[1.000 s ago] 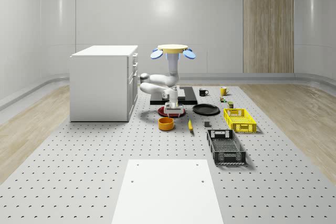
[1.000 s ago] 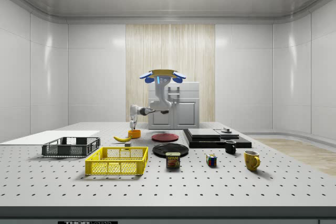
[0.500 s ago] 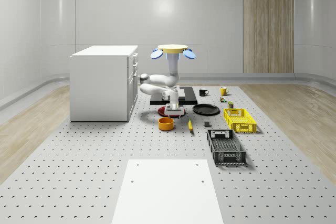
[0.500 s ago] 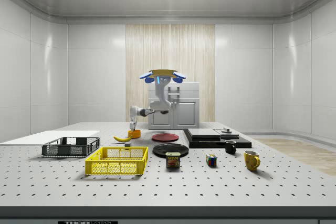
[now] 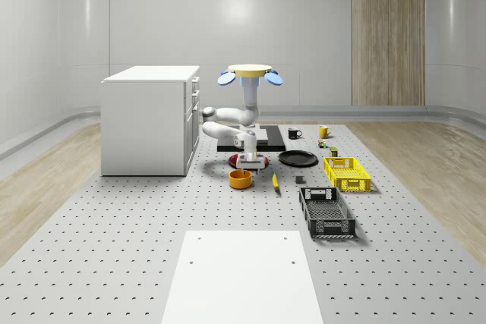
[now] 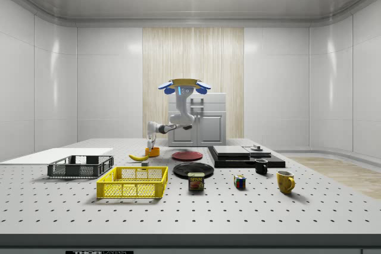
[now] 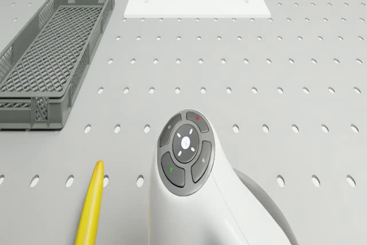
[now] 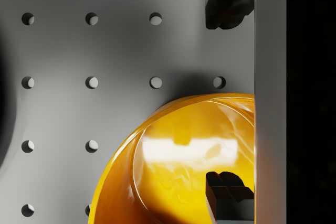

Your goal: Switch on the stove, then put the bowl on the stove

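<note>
Hovering above the perforated grey table point(image 5: 114, 248) near the flat black stove point(image 6: 244, 154), the yellow-topped drone point(image 5: 251, 73) reaches its white arm down toward the shallow orange bowl point(image 5: 240, 178), which sits on the table just beside a red round plate point(image 6: 187, 155) and well short of the stove. In the wrist view the gripper point(image 8: 226, 98) hangs right over the glossy orange bowl, its two dark fingertips point(image 8: 227, 192) spread apart, one over the bowl's inside and the other over the bare table past the rim, so the rim lies between them and nothing is pinched yet. A yellow banana point(image 7: 90, 205) lies close by, with a dark grey mesh crate point(image 7: 49, 55) further off. Whether the stove has been switched on cannot be read from these pictures; its small knob block point(image 6: 258, 148) is too small to judge. By my reckoning the bowl part is only at the approach to a rim grasp: closing, lifting, carrying it across and setting it on the stove all remain.
</note>
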